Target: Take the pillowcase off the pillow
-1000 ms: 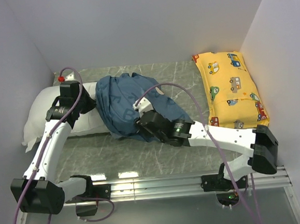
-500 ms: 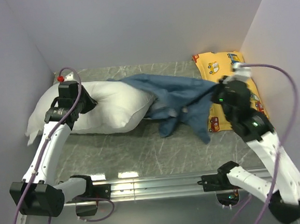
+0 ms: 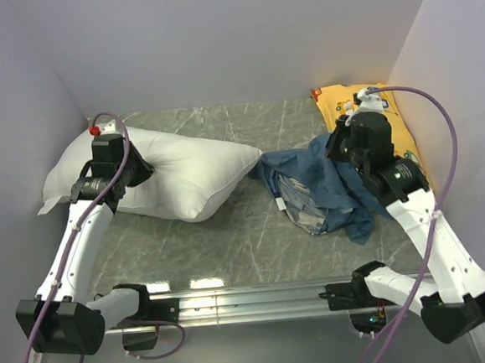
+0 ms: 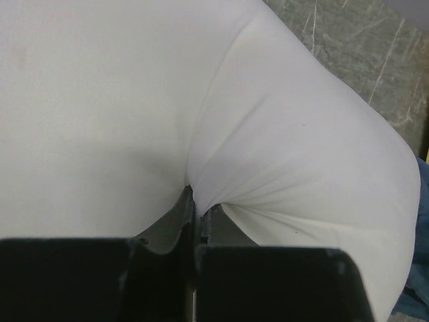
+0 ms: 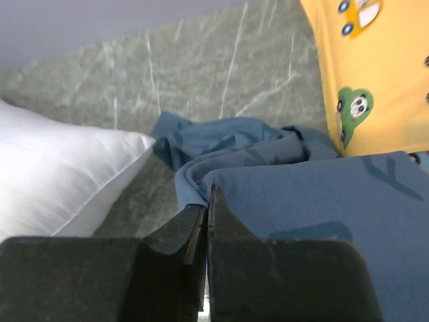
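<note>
Pillowcase [image 3: 319, 188] of soft dusty-blue fabric with darker printed letters, shown fully off the plump white rectangular pillow [image 3: 183, 173]. In the overhead view the pillowcase lies as a crumpled heap on the right half of the grey marbled surface [image 3: 255, 231], with a paler patch of fabric turned up near its front. Its right side reaches the yellow car-print cushion [image 3: 337, 102] that lies along the right wall.

The pillow lies bare on the left half of the surface, running from the far left corner toward the centre. One corner points at the heap and sits just beside the blue fabric; whether the two touch cannot be told.

Left tool [image 3: 139, 169]: clenched on the pillow. In the left wrist view the two dark fingers of this tool [image 4: 198, 208] meet on a pinch of the pillow's [image 4: 268, 134] white cloth, with creases fanning out from the grip. Grey surface [image 4: 362, 47] shows beyond, and a sliver of pillowcase [image 4: 422, 268] shows at the right edge.

Right tool [image 3: 338, 150]: clenched on the pillowcase at the far right part of the heap. In the right wrist view this tool [image 5: 206, 201] has its fingers pressed together on a fold of the pillowcase [image 5: 301, 201]. The pillow corner [image 5: 53, 181] is at left, the cushion [image 5: 375, 80] at upper right, and bare surface [image 5: 221, 74] lies between them.
</note>
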`<action>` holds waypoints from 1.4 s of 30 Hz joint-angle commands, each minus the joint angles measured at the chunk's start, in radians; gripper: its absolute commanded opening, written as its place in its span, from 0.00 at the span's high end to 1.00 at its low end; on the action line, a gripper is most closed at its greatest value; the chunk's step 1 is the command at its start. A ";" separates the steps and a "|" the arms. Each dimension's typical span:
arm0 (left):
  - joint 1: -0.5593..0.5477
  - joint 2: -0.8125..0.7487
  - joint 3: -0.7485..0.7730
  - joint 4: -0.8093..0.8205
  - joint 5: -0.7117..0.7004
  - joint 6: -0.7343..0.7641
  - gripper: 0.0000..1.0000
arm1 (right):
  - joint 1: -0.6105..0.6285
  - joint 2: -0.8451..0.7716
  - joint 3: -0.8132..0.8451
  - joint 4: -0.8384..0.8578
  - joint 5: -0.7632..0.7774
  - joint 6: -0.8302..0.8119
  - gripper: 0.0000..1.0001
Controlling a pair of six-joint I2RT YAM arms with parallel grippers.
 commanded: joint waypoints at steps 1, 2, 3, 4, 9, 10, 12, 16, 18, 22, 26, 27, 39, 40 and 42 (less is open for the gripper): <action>0.015 -0.083 -0.008 0.079 -0.008 -0.025 1.00 | 0.007 0.027 0.089 0.060 -0.040 0.009 1.00; 0.015 -0.088 -0.020 0.090 0.006 -0.033 1.00 | 0.007 0.046 0.117 0.067 -0.053 0.011 1.00; 0.015 -0.089 -0.031 0.098 0.014 -0.040 0.99 | 0.009 0.087 0.128 0.077 -0.076 0.012 1.00; 0.013 -0.079 -0.044 0.105 0.014 -0.050 1.00 | 0.017 0.107 0.135 0.103 -0.093 0.017 1.00; 0.013 -0.059 -0.081 0.135 0.045 -0.063 1.00 | 0.079 0.247 0.140 0.227 -0.187 0.034 1.00; 0.011 -0.060 -0.095 0.142 0.049 -0.068 1.00 | 0.086 0.270 0.148 0.227 -0.157 0.038 1.00; 0.008 -0.065 -0.110 0.148 0.066 -0.073 0.99 | 0.081 0.329 0.148 0.203 -0.126 0.064 1.00; -0.011 -0.115 -0.166 0.156 0.057 -0.065 0.97 | 0.063 0.315 -0.040 0.282 -0.074 0.118 0.98; -0.019 -0.138 -0.175 0.155 0.061 -0.060 0.90 | 0.044 0.287 -0.197 0.330 -0.070 0.144 0.86; -0.085 -0.218 -0.180 0.138 0.026 -0.056 0.74 | -0.019 0.279 -0.404 0.431 -0.133 0.166 0.61; -0.220 -0.267 -0.172 0.122 -0.055 -0.057 0.49 | 0.001 0.165 -0.418 0.396 -0.147 0.146 0.33; -0.255 -0.276 -0.163 0.097 -0.096 -0.069 0.47 | 0.010 0.129 -0.409 0.365 -0.143 0.140 0.14; -0.624 -0.379 -0.149 -0.011 -0.383 -0.137 0.41 | 0.024 -0.245 -0.370 0.204 -0.152 0.057 0.02; -0.625 -0.391 -0.158 -0.013 -0.380 -0.140 0.40 | 0.024 -0.268 -0.395 0.199 -0.164 0.066 0.01; -0.625 -0.428 -0.184 -0.007 -0.362 -0.139 0.39 | 0.024 -0.331 -0.417 0.183 -0.188 0.063 0.01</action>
